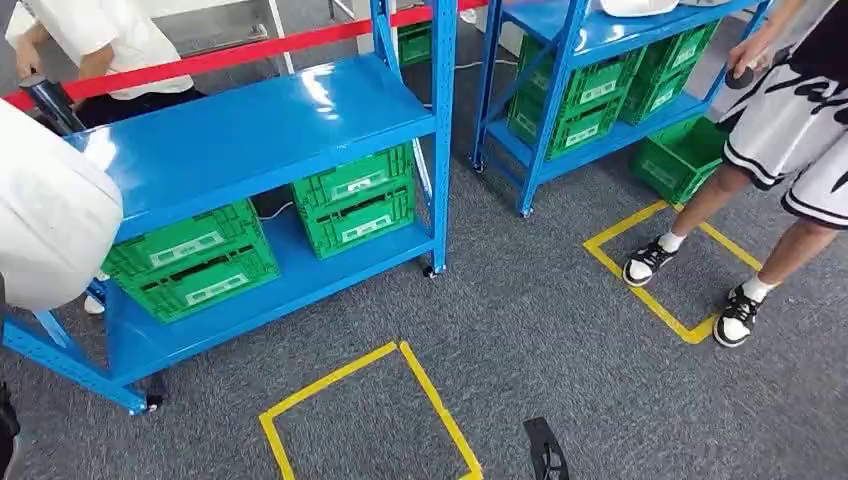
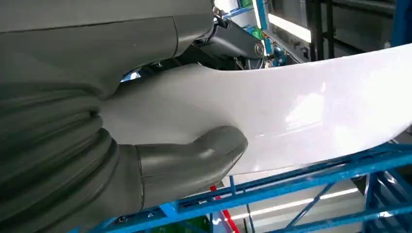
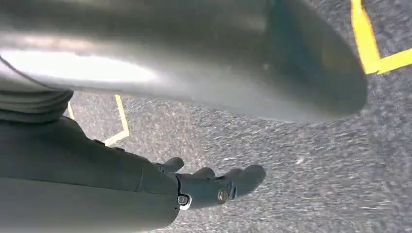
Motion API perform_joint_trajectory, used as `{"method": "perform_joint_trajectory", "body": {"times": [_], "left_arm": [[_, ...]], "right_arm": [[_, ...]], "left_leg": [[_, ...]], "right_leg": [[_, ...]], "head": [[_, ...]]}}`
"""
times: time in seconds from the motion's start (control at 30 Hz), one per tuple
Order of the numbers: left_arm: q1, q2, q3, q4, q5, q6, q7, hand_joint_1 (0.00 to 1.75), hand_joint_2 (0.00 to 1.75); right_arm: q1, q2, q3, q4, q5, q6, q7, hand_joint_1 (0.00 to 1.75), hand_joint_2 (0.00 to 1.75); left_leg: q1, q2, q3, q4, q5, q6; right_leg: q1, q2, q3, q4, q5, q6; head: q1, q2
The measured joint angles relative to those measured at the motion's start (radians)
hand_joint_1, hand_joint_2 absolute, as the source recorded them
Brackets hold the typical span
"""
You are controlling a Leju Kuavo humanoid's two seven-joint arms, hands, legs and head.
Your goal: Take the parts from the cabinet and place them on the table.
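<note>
A large white curved part [image 1: 45,215] hangs at the far left of the head view, in front of the near blue cabinet [image 1: 250,130]. In the left wrist view my left hand [image 2: 121,160] grips this white part [image 2: 301,116], with its grey thumb [image 2: 204,153] pressed on the smooth surface; the fingers are hidden behind the part. My right hand [image 3: 214,187] hangs over the grey carpet with its fingers stretched out and nothing in them. Its dark tip [image 1: 545,450] shows at the bottom of the head view.
Green crates [image 1: 355,200] sit on the cabinet's lower shelf. A second blue cabinet [image 1: 590,60] with green crates stands behind. A person [image 1: 780,120] stands on a yellow floor square at right; another person [image 1: 100,40] is at back left. A yellow taped square [image 1: 365,410] lies ahead.
</note>
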Motion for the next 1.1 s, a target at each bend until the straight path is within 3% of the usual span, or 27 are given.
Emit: {"method": "perform_joint_trajectory", "body": {"times": [0.03, 0.07, 0.13, 0.17, 0.2, 0.23, 0.3, 0.33, 0.4, 0.5, 0.53, 0.57, 0.6, 0.63, 0.67, 0.7, 0.73, 0.77, 0.8, 0.83, 0.87, 0.9, 0.97, 1.03, 1.07, 1.1], "left_arm": [[0.0, 0.002, 0.0, 0.003, 0.0, 0.0, -0.001, 1.75, 1.75], [-0.001, 0.003, 0.0, 0.006, 0.001, 0.0, 0.0, 1.75, 1.75], [-0.001, 0.005, 0.0, 0.009, 0.002, 0.0, -0.001, 1.75, 1.75], [-0.001, 0.005, 0.0, 0.012, 0.002, 0.0, -0.001, 1.75, 1.75], [-0.001, 0.005, 0.0, 0.015, 0.002, 0.0, -0.001, 1.75, 1.75], [-0.001, 0.005, 0.0, 0.019, 0.002, 0.0, 0.0, 1.75, 1.75], [-0.002, 0.004, 0.0, 0.023, 0.002, 0.0, -0.003, 1.75, 1.75], [-0.005, 0.004, 0.0, 0.023, 0.002, 0.0, -0.005, 1.75, 1.75], [-0.014, 0.003, 0.0, 0.021, 0.003, 0.001, -0.01, 1.75, 1.75], [-0.017, 0.004, 0.0, 0.024, 0.005, 0.006, -0.016, 1.75, 1.75], [-0.016, 0.003, 0.0, 0.026, 0.005, 0.007, -0.016, 1.75, 1.75], [-0.016, 0.003, 0.0, 0.026, 0.005, 0.007, -0.016, 1.75, 1.75], [-0.016, 0.002, 0.0, 0.025, 0.005, 0.009, -0.017, 1.75, 1.75], [-0.016, 0.002, 0.0, 0.025, 0.005, 0.011, -0.018, 1.75, 1.75], [-0.015, 0.003, 0.0, 0.026, 0.005, 0.013, -0.018, 1.75, 1.75], [-0.013, 0.003, 0.0, 0.026, 0.005, 0.014, -0.018, 1.75, 1.75], [-0.01, 0.003, 0.0, 0.026, 0.005, 0.015, -0.018, 1.75, 1.75], [-0.008, 0.003, 0.0, 0.026, 0.005, 0.016, -0.018, 1.75, 1.75], [-0.005, 0.003, 0.0, 0.026, 0.005, 0.017, -0.019, 1.75, 1.75], [-0.003, 0.003, 0.002, 0.026, 0.005, 0.019, -0.02, 1.75, 1.75], [-0.002, 0.003, 0.003, 0.023, 0.005, 0.02, -0.021, 1.75, 1.75], [-0.001, 0.004, 0.006, 0.019, 0.005, 0.021, -0.023, 1.75, 1.75], [0.002, 0.005, 0.008, 0.019, 0.005, 0.024, -0.026, 1.75, 1.75], [0.011, 0.006, 0.008, 0.019, 0.005, 0.024, -0.026, 1.75, 1.75], [0.015, 0.008, 0.01, 0.019, 0.005, 0.024, -0.026, 1.75, 1.75], [0.016, 0.01, 0.011, 0.019, 0.005, 0.024, -0.024, 1.75, 1.75]], "right_arm": [[-0.001, 0.002, 0.0, 0.0, 0.0, 0.0, 0.0, 0.0, 0.0], [-0.002, 0.002, -0.001, 0.0, 0.0, 0.001, 0.0, 0.0, 0.0], [-0.002, 0.001, -0.002, 0.0, -0.002, 0.002, -0.001, 0.0, 0.0], [-0.002, 0.001, -0.002, 0.0, -0.004, 0.003, -0.001, 0.0, 0.0], [-0.002, 0.001, -0.002, 0.0, -0.005, 0.003, -0.001, 0.0, 0.0], [-0.002, 0.002, -0.003, 0.0, -0.006, 0.006, -0.002, 0.0, 0.0], [-0.001, 0.002, -0.003, 0.0, -0.009, 0.015, -0.005, 0.0, 0.0], [-0.002, 0.002, -0.003, 0.0, -0.009, 0.021, -0.008, 0.0, 0.0], [-0.001, 0.002, -0.004, 0.0, -0.008, 0.022, -0.017, 0.0, 0.0], [0.0, 0.001, -0.005, 0.0, -0.006, 0.027, -0.02, 0.0, 0.0], [0.003, 0.001, -0.006, 0.0, -0.005, 0.028, -0.019, 0.0, 0.0], [0.004, 0.001, -0.007, 0.0, -0.003, 0.03, -0.019, 0.0, 0.0], [0.004, 0.002, -0.007, 0.001, -0.003, 0.032, -0.019, 0.0, 0.0], [0.004, 0.002, -0.007, 0.001, -0.003, 0.033, -0.019, 0.0, 0.0], [0.003, 0.002, -0.007, 0.001, -0.003, 0.033, -0.02, 0.0, 0.0], [0.003, 0.001, -0.008, 0.001, -0.003, 0.033, -0.02, 0.0, 0.0], [0.003, 0.001, -0.008, 0.001, -0.003, 0.034, -0.02, 0.0, 0.0], [0.003, 0.001, -0.008, 0.001, -0.003, 0.035, -0.02, 0.0, 0.0], [0.003, 0.001, -0.009, 0.0, -0.003, 0.036, -0.021, 0.0, 0.0], [0.003, 0.001, -0.009, 0.0, -0.003, 0.036, -0.021, 0.0, 0.0], [0.001, 0.001, -0.01, 0.0, -0.003, 0.036, -0.021, 0.0, 0.0], [-0.001, 0.0, -0.01, 0.0, -0.003, 0.036, -0.022, 0.0, 0.0], [-0.001, 0.0, -0.01, 0.0, -0.003, 0.037, -0.022, 0.0, 0.0], [0.002, 0.001, -0.011, 0.001, -0.005, 0.037, -0.021, 0.0, 0.0], [0.001, 0.002, -0.011, 0.001, -0.004, 0.039, -0.022, 0.0, 0.0], [0.001, 0.002, -0.011, 0.001, -0.005, 0.039, -0.023, 0.0, 0.0]], "left_leg": [[0.005, -0.002, -0.006, 0.005, -0.012, -0.005], [0.004, -0.004, -0.021, 0.032, -0.067, -0.011], [0.011, -0.004, -0.055, 0.162, -0.191, -0.021], [0.013, -0.004, -0.064, 0.228, -0.227, -0.025], [0.014, -0.004, -0.065, 0.279, -0.231, -0.028], [0.016, -0.004, -0.052, 0.298, -0.203, -0.029], [0.017, -0.004, 0.027, 0.228, -0.124, -0.028], [0.017, -0.004, 0.093, 0.148, -0.116, -0.025], [0.011, -0.007, 0.213, -0.026, -0.193, -0.016], [0.002, -0.006, 0.186, -0.024, -0.178, 0.012], [0.011, -0.002, 0.175, -0.03, -0.161, 0.024], [0.01, 0.002, 0.162, -0.029, -0.149, 0.034], [0.01, 0.002, 0.153, -0.029, -0.136, 0.04], [0.008, 0.002, 0.134, -0.028, -0.122, 0.043], [0.006, 0.002, 0.115, -0.027, -0.106, 0.045], [0.004, 0.002, 0.097, -0.025, -0.092, 0.046], [0.004, 0.002, 0.078, -0.022, -0.08, 0.045], [0.003, 0.001, 0.06, -0.019, -0.069, 0.043], [0.002, 0.001, 0.042, -0.014, -0.059, 0.04], [0.002, 0.001, 0.027, -0.009, -0.05, 0.038], [0.002, 0.001, 0.017, 0.0, -0.042, 0.033], [-0.002, 0.001, 0.006, 0.006, -0.038, 0.026], [0.0, 0.004, 0.005, 0.002, -0.018, 0.015], [0.0, 0.002, -0.001, -0.005, -0.001, 0.001], [0.004, -0.002, -0.008, 0.009, -0.035, -0.006], [0.005, -0.004, -0.02, 0.047, -0.093, -0.012]], "right_leg": [[-0.006, -0.006, -0.006, -0.005, 0.015, -0.009], [-0.007, -0.006, -0.019, -0.006, 0.028, -0.017], [-0.008, -0.007, -0.05, -0.005, 0.055, -0.019], [-0.008, -0.006, -0.066, -0.004, 0.067, -0.018], [-0.008, -0.006, -0.083, -0.003, 0.08, -0.017], [-0.008, -0.007, -0.102, -0.002, 0.094, -0.015], [-0.01, -0.007, -0.136, 0.001, 0.119, -0.008], [-0.011, -0.007, -0.149, 0.004, 0.13, -0.004], [-0.008, -0.006, -0.157, 0.006, 0.147, 0.009], [-0.009, -0.006, -0.156, -0.013, 0.185, 0.032], [-0.012, -0.005, -0.162, -0.014, 0.186, 0.038], [-0.013, -0.004, -0.176, 0.011, 0.139, 0.04], [-0.012, -0.004, -0.195, 0.062, 0.072, 0.041], [-0.012, -0.004, -0.217, 0.14, 0.004, 0.043], [-0.01, -0.004, -0.236, 0.229, -0.044, 0.046], [-0.009, -0.004, -0.244, 0.292, -0.056, 0.047], [-0.009, -0.004, -0.237, 0.323, -0.035, 0.046], [-0.008, -0.004, -0.211, 0.311, 0.0, 0.043], [-0.008, -0.004, -0.164, 0.261, 0.035, 0.039], [-0.007, -0.004, -0.103, 0.187, 0.05, 0.034], [-0.006, -0.004, -0.022, 0.085, 0.026, 0.027], [0.002, -0.003, 0.027, -0.001, -0.016, 0.022], [0.004, -0.002, 0.022, -0.009, -0.016, 0.014], [-0.001, -0.005, 0.007, -0.017, 0.009, -0.005], [-0.003, -0.01, -0.003, -0.017, 0.021, -0.012], [-0.003, -0.01, -0.017, -0.017, 0.031, -0.02]], "head": [[-0.001, 0.0], [-0.005, 0.0], [-0.006, 0.0], [-0.006, 0.0], [-0.007, 0.0], [-0.006, 0.0], [-0.006, 0.0], [-0.006, 0.0], [-0.006, 0.0], [-0.007, 0.0], [-0.011, 0.0], [-0.009, 0.0], [-0.008, 0.0], [-0.006, 0.0], [-0.006, 0.0], [-0.006, 0.0], [-0.006, 0.0], [-0.006, 0.0], [-0.006, 0.0], [-0.006, 0.0], [-0.005, 0.0], [-0.003, 0.0], [-0.003, 0.0], [-0.003, 0.0], [-0.004, 0.0], [-0.007, 0.0]]}}
